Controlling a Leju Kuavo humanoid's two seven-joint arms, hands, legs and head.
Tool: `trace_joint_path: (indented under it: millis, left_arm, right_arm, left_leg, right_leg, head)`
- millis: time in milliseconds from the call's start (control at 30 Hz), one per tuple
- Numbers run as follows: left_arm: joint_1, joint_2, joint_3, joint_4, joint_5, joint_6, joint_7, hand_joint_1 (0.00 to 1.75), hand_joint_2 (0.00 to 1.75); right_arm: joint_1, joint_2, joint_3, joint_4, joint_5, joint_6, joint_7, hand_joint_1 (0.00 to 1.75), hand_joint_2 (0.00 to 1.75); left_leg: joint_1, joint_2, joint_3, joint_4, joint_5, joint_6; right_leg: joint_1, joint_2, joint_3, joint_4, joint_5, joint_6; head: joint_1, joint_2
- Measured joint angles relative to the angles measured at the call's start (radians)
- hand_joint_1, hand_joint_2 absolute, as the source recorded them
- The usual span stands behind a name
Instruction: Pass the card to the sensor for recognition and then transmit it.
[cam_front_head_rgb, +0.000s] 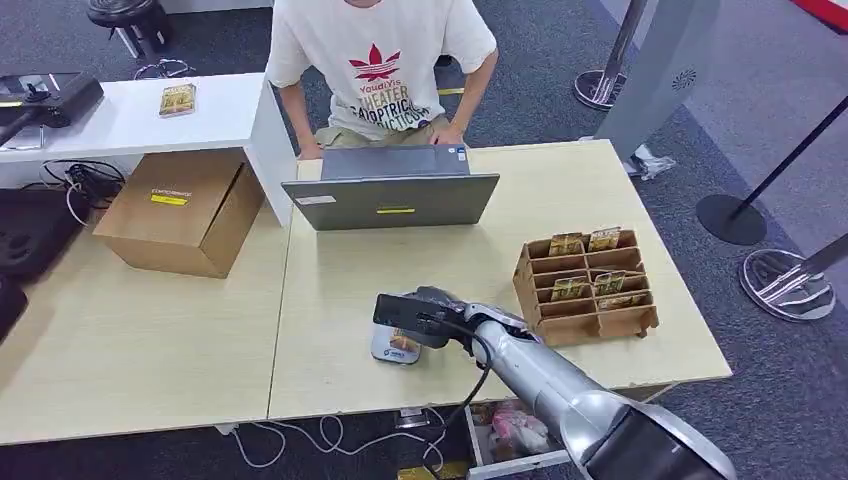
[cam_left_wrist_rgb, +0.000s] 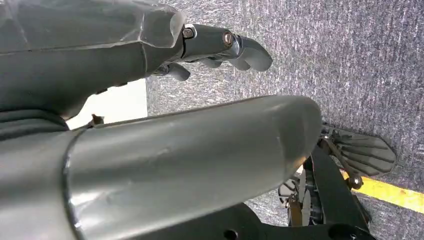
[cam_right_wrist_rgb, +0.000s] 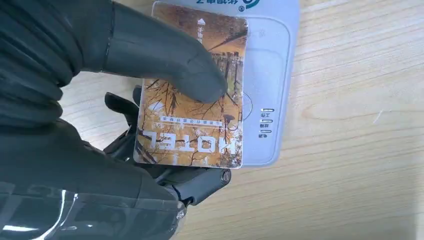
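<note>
A light wooden table (cam_front_head_rgb: 350, 270) is seen from above. Near its front edge sits a small white card reader (cam_right_wrist_rgb: 272, 75), the sensor. The robot's right hand (cam_front_head_rgb: 432, 308) is stretched over it from the lower right.

In the right wrist view a hotel key card (cam_right_wrist_rgb: 192, 107), printed with autumn trees and the word HOTEL, is pinched between the thick thumb (cam_right_wrist_rgb: 160, 57) on its face and the darker fingers (cam_right_wrist_rgb: 200, 182) beneath it. The card is held flat over the reader's top, overlapping part of it; whether it touches the surface or hovers just above cannot be told. It is judged to be held this way so that the chip faces the sensor closely, while the reader's small indicator marks beside the card's edge are left uncovered.

To the right of the reader stands a brown divided rack (cam_front_head_rgb: 585, 285) with similar cards in several compartments, presumably the supply. At the far side of the table a person (cam_front_head_rgb: 380, 70) is seated behind an open laptop (cam_front_head_rgb: 392, 190), probably placed there to receive the card once it is recognised. A cardboard box (cam_front_head_rgb: 180, 210) rests to the left.

The left hand (cam_left_wrist_rgb: 220, 47) hangs over grey carpet, holding nothing, its fingers loosely curled yet apart.

The scanning step appears to be in hand; the handover is not yet done.
</note>
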Motion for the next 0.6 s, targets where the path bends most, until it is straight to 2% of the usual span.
trace_joint_path:
  millis: [300,400,600]
  left_arm:
    - [0.000,0.000,0.000,0.000,0.003,0.000,0.000,0.00,0.00]
    - [0.000,-0.002,0.002,0.000,0.017,0.001,0.000,0.00,0.00]
    - [0.000,-0.003,0.003,0.000,0.021,0.001,-0.008,0.00,0.00]
  right_arm:
    - [-0.001,0.000,0.000,-0.001,0.000,-0.009,-0.011,1.75,1.75]
    - [-0.036,0.000,-0.008,-0.033,-0.017,-0.060,-0.109,1.75,1.75]
    - [-0.066,-0.001,-0.015,-0.072,-0.021,-0.092,-0.153,1.75,1.75]
  left_leg:
    - [0.000,0.000,0.000,0.000,0.000,0.000]
    - [0.000,0.000,0.000,0.000,0.000,0.000]
    - [0.000,0.000,0.000,0.000,0.000,0.000]
  right_leg:
    - [0.000,0.000,0.000,0.000,0.000,0.000]
    - [0.000,0.000,0.000,0.000,0.000,0.000]
    - [0.000,0.000,0.000,0.000,0.000,0.000]
  head:
    - [0.000,0.000]
    - [0.000,0.000]
    - [0.000,0.000]
